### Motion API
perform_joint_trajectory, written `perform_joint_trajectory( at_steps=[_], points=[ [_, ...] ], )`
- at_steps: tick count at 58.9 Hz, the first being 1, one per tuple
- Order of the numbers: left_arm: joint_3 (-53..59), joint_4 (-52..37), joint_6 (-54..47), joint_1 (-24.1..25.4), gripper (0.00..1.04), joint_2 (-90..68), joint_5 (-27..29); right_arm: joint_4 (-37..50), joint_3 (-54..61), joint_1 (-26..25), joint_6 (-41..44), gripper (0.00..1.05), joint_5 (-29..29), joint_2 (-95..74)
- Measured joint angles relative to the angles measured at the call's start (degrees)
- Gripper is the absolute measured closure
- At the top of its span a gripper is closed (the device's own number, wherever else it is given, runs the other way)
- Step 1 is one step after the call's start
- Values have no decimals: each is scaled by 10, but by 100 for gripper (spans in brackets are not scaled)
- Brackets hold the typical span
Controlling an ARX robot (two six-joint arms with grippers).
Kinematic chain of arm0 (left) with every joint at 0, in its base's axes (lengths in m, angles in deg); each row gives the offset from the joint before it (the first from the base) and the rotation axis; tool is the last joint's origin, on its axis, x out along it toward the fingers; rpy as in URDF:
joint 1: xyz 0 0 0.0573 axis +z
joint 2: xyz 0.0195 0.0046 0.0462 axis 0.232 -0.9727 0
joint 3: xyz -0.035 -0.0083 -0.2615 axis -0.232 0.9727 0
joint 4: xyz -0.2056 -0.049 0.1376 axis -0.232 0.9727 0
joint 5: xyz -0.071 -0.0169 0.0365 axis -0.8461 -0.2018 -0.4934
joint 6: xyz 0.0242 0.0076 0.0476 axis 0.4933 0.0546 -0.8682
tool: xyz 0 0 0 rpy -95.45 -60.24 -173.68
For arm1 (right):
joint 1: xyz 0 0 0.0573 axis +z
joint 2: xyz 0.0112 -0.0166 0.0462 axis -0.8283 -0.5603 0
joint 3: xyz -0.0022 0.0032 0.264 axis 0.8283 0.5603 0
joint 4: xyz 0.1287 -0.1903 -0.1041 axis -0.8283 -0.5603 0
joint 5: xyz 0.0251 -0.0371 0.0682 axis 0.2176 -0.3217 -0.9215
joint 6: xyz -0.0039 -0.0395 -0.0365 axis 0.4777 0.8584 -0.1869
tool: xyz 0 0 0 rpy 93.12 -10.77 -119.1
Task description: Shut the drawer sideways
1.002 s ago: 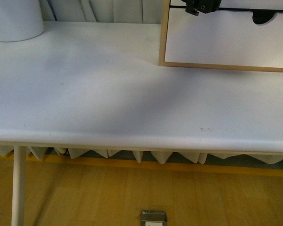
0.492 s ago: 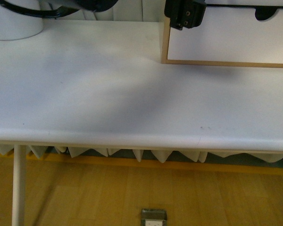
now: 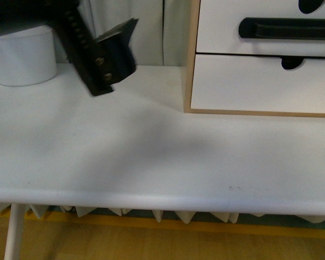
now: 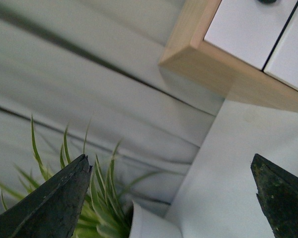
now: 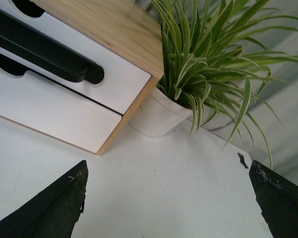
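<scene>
The light-wood box [image 3: 193,54] stands at the table's back right. Its drawer [image 3: 222,30] is white with a long black bar handle [image 3: 287,28]. Below it is a white notched drawer [image 3: 260,86] without a handle. I cannot tell how far out the handled drawer stands. My left gripper [image 3: 109,57] hovers open and empty above the table, left of the box. In the left wrist view the gripper [image 4: 170,163] faces the box corner [image 4: 203,54]. My right gripper [image 5: 169,166] is open and empty over the table, with the handle [image 5: 39,49] off to one side.
A white pot [image 3: 21,54] stands at the back left of the white table [image 3: 151,162]. A second white pot [image 5: 156,116] with a spiky green plant [image 5: 213,49] stands beside the box. A grey curtain hangs behind.
The left gripper has moved from in front of the box's left edge leftward and down. The front view has shifted, bringing the handled drawer into sight.
</scene>
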Motion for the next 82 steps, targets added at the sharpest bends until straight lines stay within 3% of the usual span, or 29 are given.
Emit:
perform_joint_trajectory(
  at_steps=[10,17,27,33,38,42,50,56,57,62,66,68,71,82],
  points=[
    [129,76,127,41,6,175,49,-59,82,-52,-80,9,-35,153],
    [199,214,245,102,6,341,75,-88,131,-90,-169,9,-53,253],
    [200,221,286,105,6,362,71,-89,132,-92,-203,9,-54,261],
    [210,254,437,116,23,383,87,-59,151,-92,-259,21,-108,271],
    [229,260,549,134,37,408,74,-57,185,-54,-311,37,-92,303],
    [253,267,629,156,55,439,55,-57,211,-12,-331,53,-54,330],
    [276,280,662,179,78,474,30,-57,243,40,-342,76,-1,362],
    [294,297,670,198,101,509,13,-111,269,68,-344,101,23,433],
    [296,300,672,200,101,514,11,-111,271,75,-344,104,30,440],
    [306,316,673,242,101,541,-43,-111,278,100,-345,104,53,455],
    [311,326,676,259,101,556,-46,-111,288,116,-345,104,69,461],
    [313,331,676,262,101,564,-47,-113,293,144,-346,104,118,467],
    [317,338,677,262,101,576,-49,-113,299,180,-346,104,148,472],
    [327,365,678,263,101,612,-49,-113,309,205,-347,104,155,484]
  ],
)
